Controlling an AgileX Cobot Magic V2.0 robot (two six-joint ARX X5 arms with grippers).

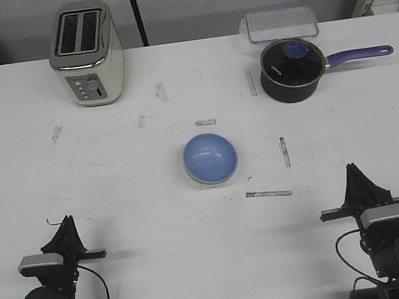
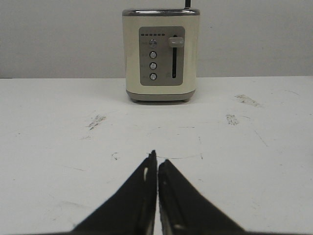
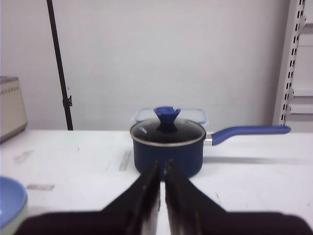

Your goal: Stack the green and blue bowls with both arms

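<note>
The light blue bowl (image 1: 210,156) sits in the middle of the table, nested inside the pale green bowl (image 1: 205,182), of which only a thin rim shows under it. The right wrist view catches the pair at its edge, the blue bowl (image 3: 7,200) on top of the green bowl (image 3: 18,218). My left gripper (image 1: 66,222) rests near the front left edge of the table, shut and empty (image 2: 157,156). My right gripper (image 1: 353,170) is moving above the table near the front right edge, also shut with nothing in it (image 3: 162,162). Both grippers are well apart from the bowls.
A cream toaster (image 1: 86,54) stands at the back left. A dark navy saucepan (image 1: 291,70) with a lid and a purple handle stands at the back right, with a clear lidded container (image 1: 280,24) behind it. Tape strips (image 1: 269,193) mark the white table (image 1: 143,224).
</note>
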